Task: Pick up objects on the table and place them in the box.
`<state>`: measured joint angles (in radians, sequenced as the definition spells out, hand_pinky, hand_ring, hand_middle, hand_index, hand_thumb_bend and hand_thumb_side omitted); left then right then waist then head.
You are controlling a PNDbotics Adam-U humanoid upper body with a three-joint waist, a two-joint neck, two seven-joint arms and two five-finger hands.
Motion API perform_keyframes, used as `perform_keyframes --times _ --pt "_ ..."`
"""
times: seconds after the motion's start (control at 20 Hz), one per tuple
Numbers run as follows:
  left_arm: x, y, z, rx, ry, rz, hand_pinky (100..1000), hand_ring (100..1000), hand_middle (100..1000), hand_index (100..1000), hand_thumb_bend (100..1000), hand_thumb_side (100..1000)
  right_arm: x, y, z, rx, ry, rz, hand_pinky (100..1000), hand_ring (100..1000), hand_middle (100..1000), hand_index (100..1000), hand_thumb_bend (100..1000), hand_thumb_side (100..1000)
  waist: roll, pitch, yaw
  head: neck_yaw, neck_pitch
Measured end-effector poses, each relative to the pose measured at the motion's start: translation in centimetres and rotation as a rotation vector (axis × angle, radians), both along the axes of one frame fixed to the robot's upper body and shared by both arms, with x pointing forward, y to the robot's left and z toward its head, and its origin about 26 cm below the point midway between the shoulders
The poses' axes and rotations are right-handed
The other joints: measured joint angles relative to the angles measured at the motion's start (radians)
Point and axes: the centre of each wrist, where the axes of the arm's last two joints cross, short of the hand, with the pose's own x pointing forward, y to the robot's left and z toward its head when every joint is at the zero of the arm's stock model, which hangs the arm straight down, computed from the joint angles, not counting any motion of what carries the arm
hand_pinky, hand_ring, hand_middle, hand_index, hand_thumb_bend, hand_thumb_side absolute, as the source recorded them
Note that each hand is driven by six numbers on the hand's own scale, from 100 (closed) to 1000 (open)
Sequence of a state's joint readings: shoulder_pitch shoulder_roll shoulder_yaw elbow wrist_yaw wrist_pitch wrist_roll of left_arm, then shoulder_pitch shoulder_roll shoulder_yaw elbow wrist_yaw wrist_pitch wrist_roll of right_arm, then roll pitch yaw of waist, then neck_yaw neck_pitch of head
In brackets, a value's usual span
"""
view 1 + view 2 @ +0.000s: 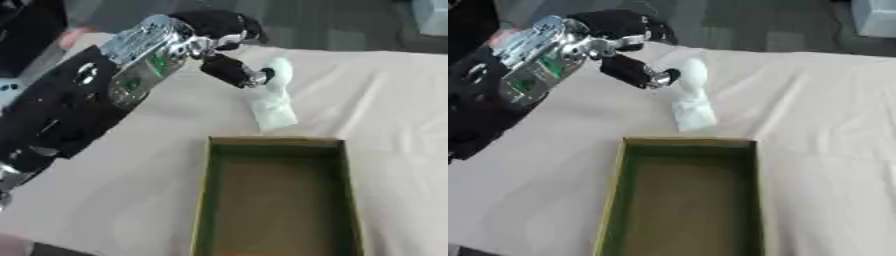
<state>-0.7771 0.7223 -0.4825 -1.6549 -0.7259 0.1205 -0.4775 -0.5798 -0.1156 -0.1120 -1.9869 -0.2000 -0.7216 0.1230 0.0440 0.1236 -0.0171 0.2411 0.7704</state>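
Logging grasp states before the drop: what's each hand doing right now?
Left hand: open at the pale white object, by its upper end beyond the box.
Right hand: not in view.

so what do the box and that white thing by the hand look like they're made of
The box looks like cardboard: thin straight walls, matte olive-green rim, dull brown inside. The white thing seems a soft pale plastic or fabric-like pouch, crumpled at the bottom and rounded on top; its exact material is unclear. The left hand is at its top end, fingers open.
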Motion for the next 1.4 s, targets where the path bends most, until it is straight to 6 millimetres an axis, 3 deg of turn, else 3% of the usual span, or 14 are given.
perform_keyframes --times 0.6,0.75,1.1,1.4 --pt "1.8 1.8 -2.9 0.013 -0.030 0.019 1000 961 949 958 213 920 0.0 1.1 0.4 0.019 -0.017 0.055 468 367 302 373 100 926 -0.024 0.043 -0.026 0.068 0.000" --pt "1.9 1.8 -2.8 0.008 -0.045 0.006 1000 916 877 943 208 912 0.1 1.3 0.6 0.022 -0.021 0.067 468 367 302 373 100 925 -0.021 0.047 -0.031 0.077 0.000" --pt "1.3 1.3 -1.1 -0.045 -0.086 -0.030 1000 920 944 948 187 913 0.0 1.7 0.9 0.023 -0.023 0.087 468 367 302 373 100 925 -0.008 0.049 -0.046 0.119 0.000" --pt "0.8 1.3 -0.4 -0.105 -0.078 -0.070 1000 905 948 954 181 912 0.0 2.4 1.1 0.024 -0.025 0.119 468 368 302 374 100 923 0.000 0.059 -0.067 0.129 0.000"
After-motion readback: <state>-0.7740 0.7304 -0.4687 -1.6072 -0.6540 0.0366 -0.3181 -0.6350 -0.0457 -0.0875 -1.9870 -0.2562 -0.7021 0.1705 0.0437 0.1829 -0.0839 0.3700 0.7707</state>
